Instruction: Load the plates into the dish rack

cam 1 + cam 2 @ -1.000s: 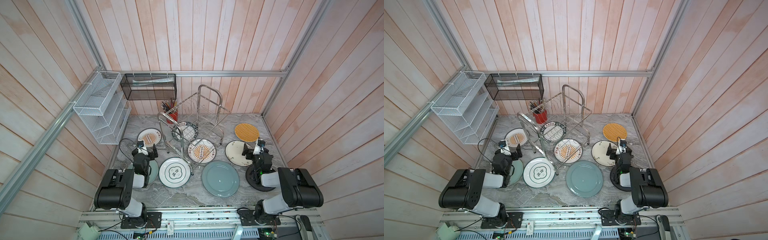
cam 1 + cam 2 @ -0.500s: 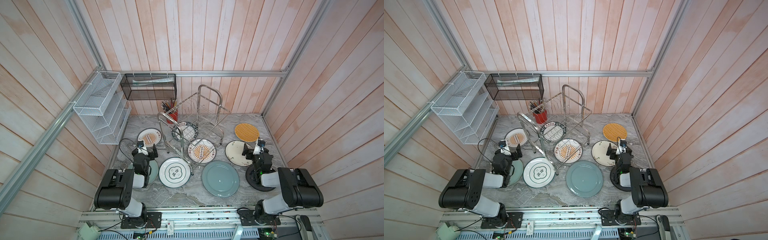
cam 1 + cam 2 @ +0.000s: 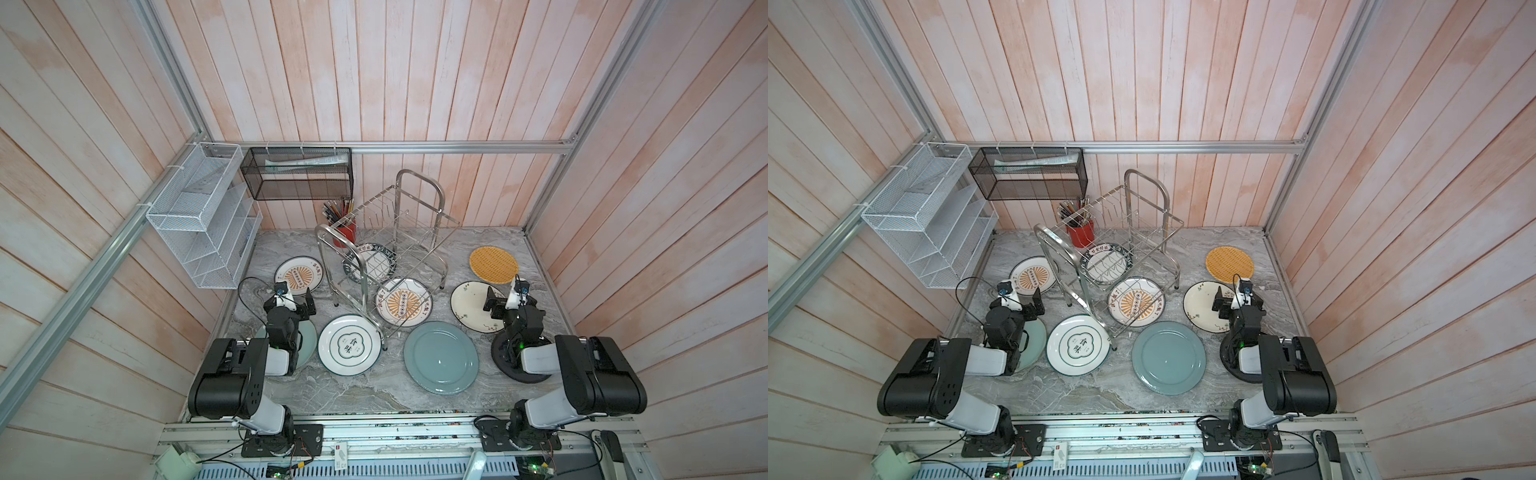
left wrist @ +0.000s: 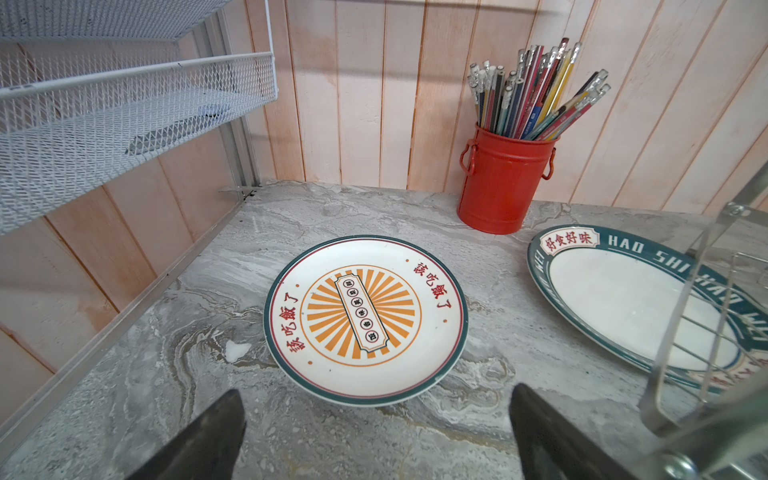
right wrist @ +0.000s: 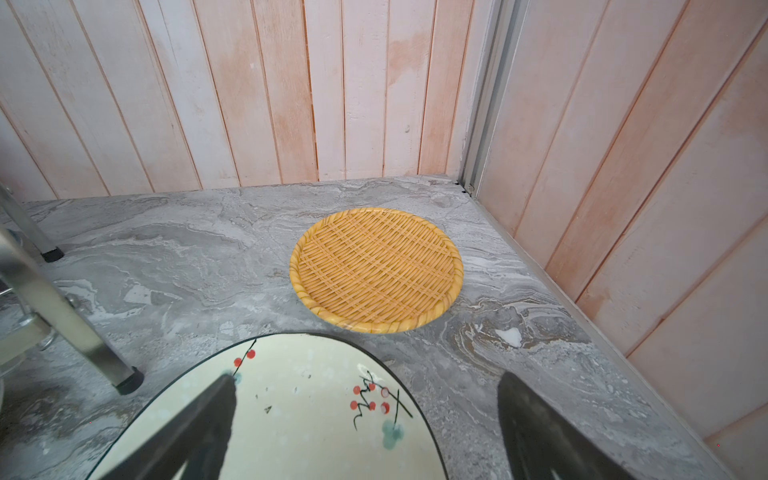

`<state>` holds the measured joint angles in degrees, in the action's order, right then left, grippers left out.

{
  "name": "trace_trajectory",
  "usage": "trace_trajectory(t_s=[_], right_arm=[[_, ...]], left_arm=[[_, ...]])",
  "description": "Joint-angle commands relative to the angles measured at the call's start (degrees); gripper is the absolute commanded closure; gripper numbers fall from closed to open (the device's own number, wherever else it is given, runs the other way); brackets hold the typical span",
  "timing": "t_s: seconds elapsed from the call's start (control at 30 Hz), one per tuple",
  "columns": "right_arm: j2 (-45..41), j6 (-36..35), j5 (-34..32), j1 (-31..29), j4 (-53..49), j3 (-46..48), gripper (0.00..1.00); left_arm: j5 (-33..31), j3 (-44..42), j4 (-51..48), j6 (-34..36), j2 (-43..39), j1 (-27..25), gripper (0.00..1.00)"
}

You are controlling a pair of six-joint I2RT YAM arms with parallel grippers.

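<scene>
The left gripper stood with its jaws spread wide and empty, low over the marble table, just short of a sunburst plate that lay flat and untouched. The right gripper was equally spread and held nothing. Its fingers hung over the near part of the cream floral plate; they did not touch it.

Nearest the bases, a pale green plate lay under the left arm and a black plate under the right. Between them lay a white green-rimmed plate and a blue-grey plate.

Farther on, the dish rack stood askew mid-table. A second sunburst plate and a lettered plate lay flat, seen through its wires. The woven disc lay beyond the floral plate, near the far right corner. A red pencil pot stood by the back wall, where a black mesh basket hung; a white mesh organiser hung on the left wall.

Both arms were folded low, with their wrists aimed at the far wall.
</scene>
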<state>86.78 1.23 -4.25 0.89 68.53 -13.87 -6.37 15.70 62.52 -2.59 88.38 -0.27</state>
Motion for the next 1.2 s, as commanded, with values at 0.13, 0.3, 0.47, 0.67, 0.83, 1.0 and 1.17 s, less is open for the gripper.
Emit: trace_trajectory(t_s=[0.13, 0.3, 0.47, 0.67, 0.83, 1.0, 1.17], right_arm=[[0.0, -0.5, -1.0, -0.3, 0.7, 0.2, 0.02], [0.2, -0.4, -1.0, -0.2, 0.3, -0.1, 0.02], [0.3, -0.5, -0.5, 0.0, 0.3, -0.3, 0.02], [-7.3, -0.5, -2.6, -1.1, -3.5, 0.2, 0.02], [-23.4, 9.9, -4.1, -2.3, -24.1, -6.3, 0.02], [-33.2, 25.7, -0.7, -1.3, -35.3, -10.0, 0.02], [-37.6, 38.3, 3.0, 0.1, -33.6, -6.5, 0.02]], left_arm=[[0.5, 1.0, 0.1, 0.5, -0.4, 0.3, 0.0], [0.6, 1.0, 0.1, 0.5, -0.5, 0.3, 0.0], [0.9, 1.1, 0.0, 0.3, -0.4, 0.5, 0.0], [-8.3, 2.2, -6.0, -0.3, -5.9, -1.6, 0.0], [-18.0, 10.5, -33.8, -9.6, -19.7, -3.9, 0.0], [-15.5, 16.9, -64.8, -31.5, -32.4, -3.6, 0.0], [9.2, 16.0, -76.6, -40.7, -44.2, 0.5, 0.0]])
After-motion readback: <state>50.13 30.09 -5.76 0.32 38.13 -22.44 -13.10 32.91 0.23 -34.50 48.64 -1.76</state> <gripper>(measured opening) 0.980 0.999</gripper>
